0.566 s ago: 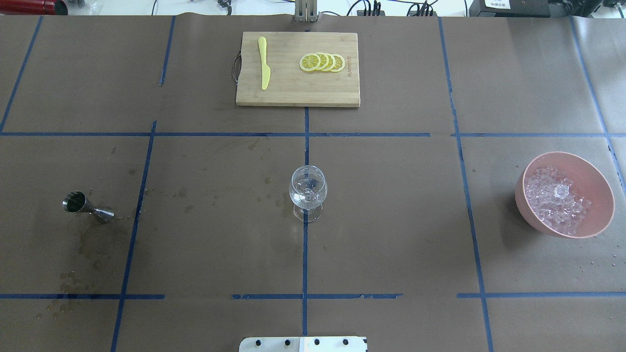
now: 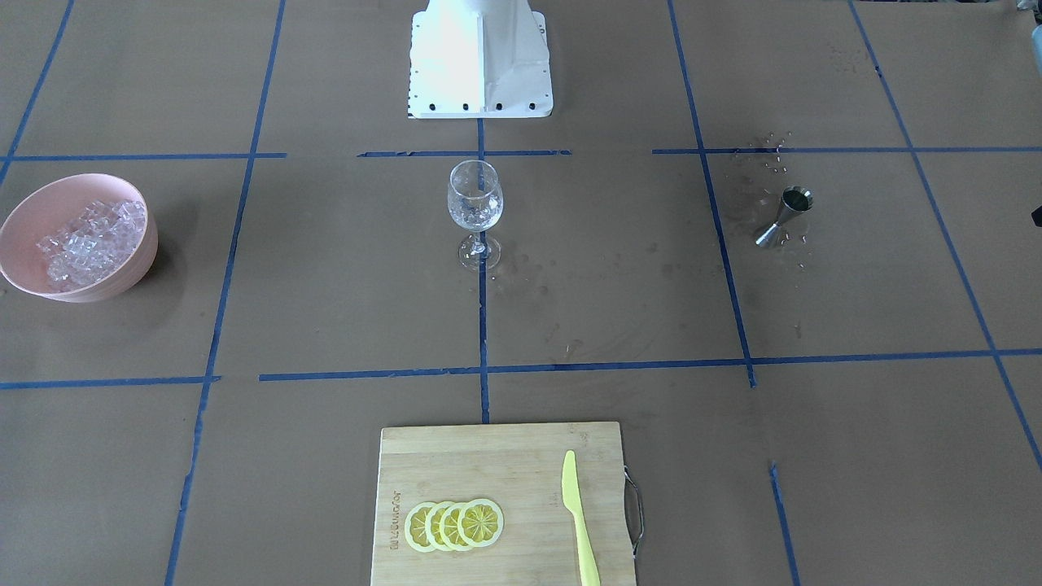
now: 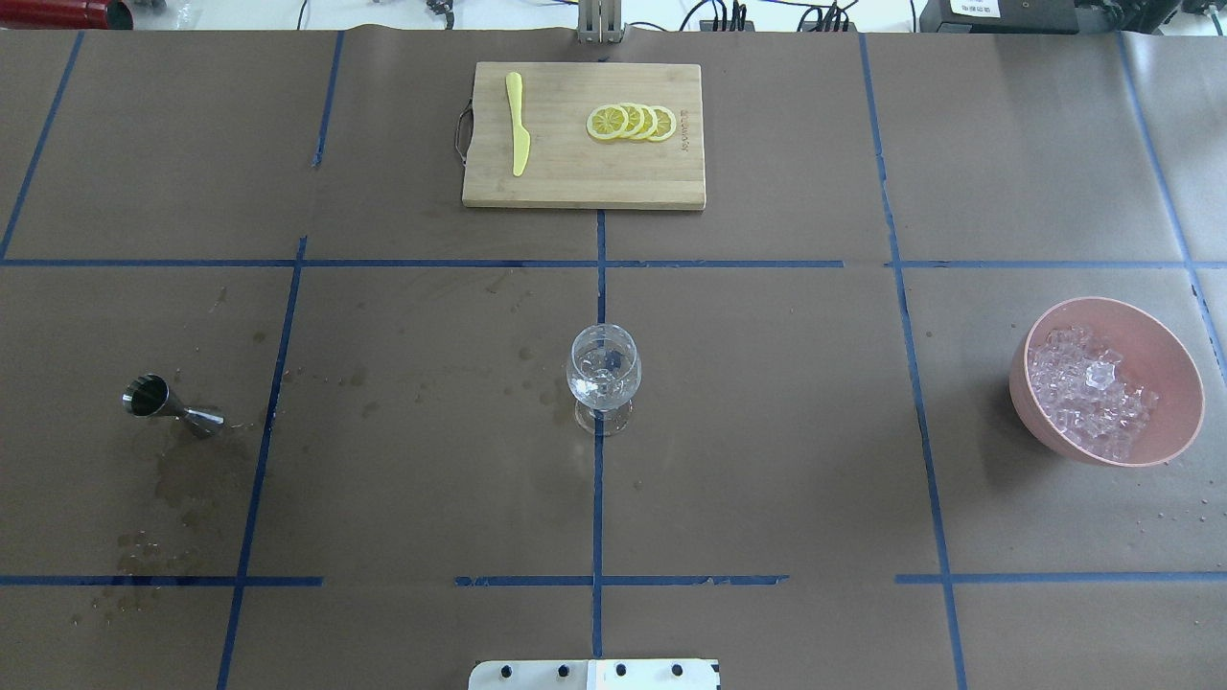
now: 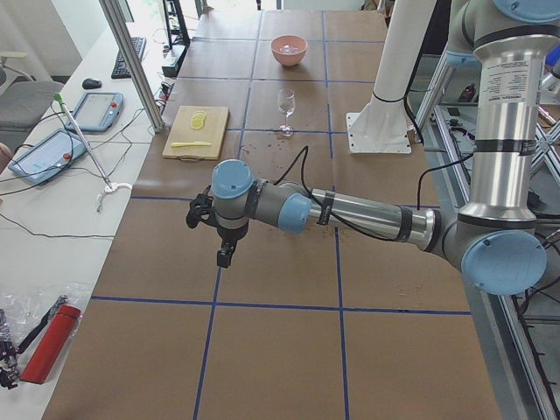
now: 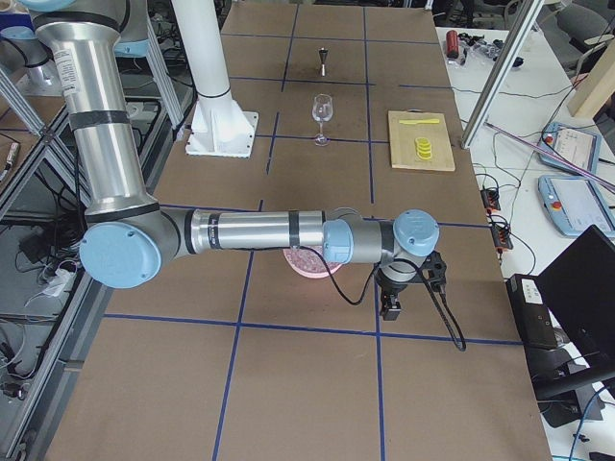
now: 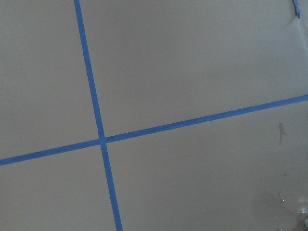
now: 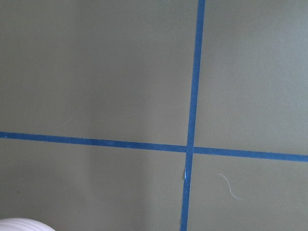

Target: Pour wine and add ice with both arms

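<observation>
A clear stemmed glass [image 3: 604, 379] stands at the table's middle, with glassy glints inside its bowl [image 2: 475, 203]. The ice [image 3: 1088, 393] is heaped in a pink bowl [image 3: 1174, 431] at the right. A steel jigger [image 3: 168, 402] stands at the left among dark stains. Wine is out of view. The left gripper [image 4: 225, 258] hangs over bare paper beyond the jigger's end of the table. My right gripper [image 5: 391, 309] hangs just past the pink bowl [image 5: 306, 264]. Both show only in the side views, so I cannot tell whether they are open or shut.
A bamboo board [image 3: 583, 187] with lemon slices [image 3: 633, 122] and a yellow knife [image 3: 519, 125] lies at the far middle. The white pedestal [image 2: 480, 57] stands at the near edge. A red cylinder [image 4: 48, 346] lies past the table's far edge, at the left.
</observation>
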### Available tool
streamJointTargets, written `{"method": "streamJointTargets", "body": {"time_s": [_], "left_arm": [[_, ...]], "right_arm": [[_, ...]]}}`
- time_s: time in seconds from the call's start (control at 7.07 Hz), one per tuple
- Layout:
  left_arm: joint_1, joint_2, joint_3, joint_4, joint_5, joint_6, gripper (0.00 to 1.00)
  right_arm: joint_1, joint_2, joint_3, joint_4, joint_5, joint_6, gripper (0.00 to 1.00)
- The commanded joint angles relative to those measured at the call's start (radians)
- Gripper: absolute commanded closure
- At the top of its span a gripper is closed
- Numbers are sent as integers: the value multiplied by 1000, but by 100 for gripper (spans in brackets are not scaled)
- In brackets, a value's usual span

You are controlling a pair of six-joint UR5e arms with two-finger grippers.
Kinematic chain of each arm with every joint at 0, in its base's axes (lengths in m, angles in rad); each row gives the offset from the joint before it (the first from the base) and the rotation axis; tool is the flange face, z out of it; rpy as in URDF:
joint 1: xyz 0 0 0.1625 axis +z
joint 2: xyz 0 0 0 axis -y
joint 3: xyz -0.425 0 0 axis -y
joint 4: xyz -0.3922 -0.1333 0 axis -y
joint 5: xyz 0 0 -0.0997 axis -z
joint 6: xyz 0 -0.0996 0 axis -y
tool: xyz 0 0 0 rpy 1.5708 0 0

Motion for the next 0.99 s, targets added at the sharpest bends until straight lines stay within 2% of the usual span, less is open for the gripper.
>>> {"method": "streamJointTargets", "body": {"time_s": [0.0, 0.14, 0.28, 0.42, 0.57, 0.71, 0.85], "left_arm": [[5, -21, -27, -19, 31, 4, 0], [11, -6, -39, -91, 8, 5, 0], [45, 22, -29, -223, -27, 4, 0], [132, 43, -14, -348, -21, -84, 0], [240, 50, 3, -498, 85, -271, 0], [340, 88, 16, -669, 238, -315, 0], [376, 143, 16, -770, 260, -325, 0]], "right_arm": [[-1, -36, 50, 2, -3, -1, 0], [-1, -36, 58, 2, -2, -1, 0], [-1, -36, 58, 2, 0, -1, 0], [-3, -34, 62, 2, 10, 1, 0], [-4, -36, 82, 2, 21, -1, 0], [-4, -29, 88, 2, 20, -1, 0], [-4, -22, 88, 3, 18, -2, 0]]}}
